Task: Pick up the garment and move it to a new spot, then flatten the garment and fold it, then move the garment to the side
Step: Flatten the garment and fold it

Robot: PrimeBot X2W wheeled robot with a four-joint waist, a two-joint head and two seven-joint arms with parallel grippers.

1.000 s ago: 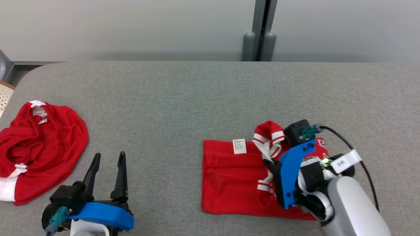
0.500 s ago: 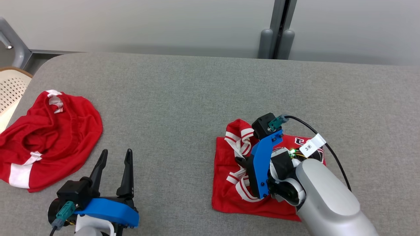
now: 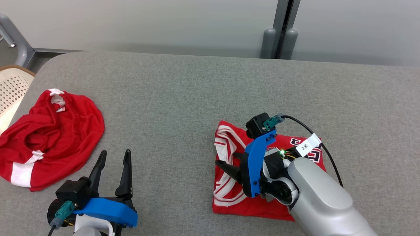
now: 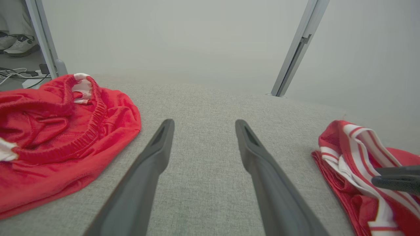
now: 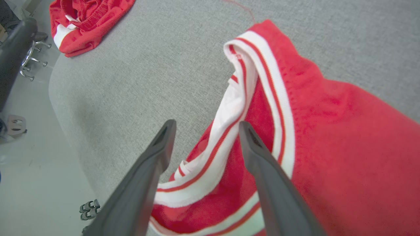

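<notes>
I judge the folding done: my right hand (image 3: 225, 159) hangs open over the garment (image 3: 249, 207), my left hand (image 3: 115, 151) open too; moving it aside remains.

The right pincer (image 3: 225, 158) is open now, looks like it's let go of the garment (image 3: 229, 200), whose striped edge lies folded down flat over the left side.

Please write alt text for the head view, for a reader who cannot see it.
The right gripper, its fingers spread, is at the white-striped left edge of a folded red garment on a grey table. The left gripper, also open, hovers over bare table at lower left. A crumpled red garment lies at the far left.
</notes>
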